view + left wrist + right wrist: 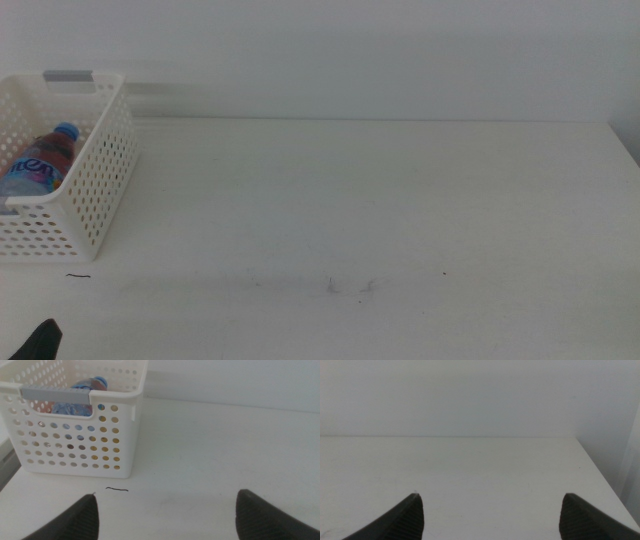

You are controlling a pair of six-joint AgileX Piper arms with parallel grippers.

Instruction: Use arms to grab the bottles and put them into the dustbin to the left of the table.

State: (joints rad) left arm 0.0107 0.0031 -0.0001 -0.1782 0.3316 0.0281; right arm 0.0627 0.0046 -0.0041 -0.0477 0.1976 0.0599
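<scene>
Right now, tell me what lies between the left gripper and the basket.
Only bare table with a short dark scuff lies between the left gripper and the basket, per the left wrist view.

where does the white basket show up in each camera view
Middle view: the basket sits at the far left edge of the table, partly cut off.
Left wrist view: the basket fills the upper left, ahead of the open left end effector.
Right wrist view: not in it.
Shared landmark: the blue-capped bottle lying inside, also seen over the rim in the left wrist view.
</scene>
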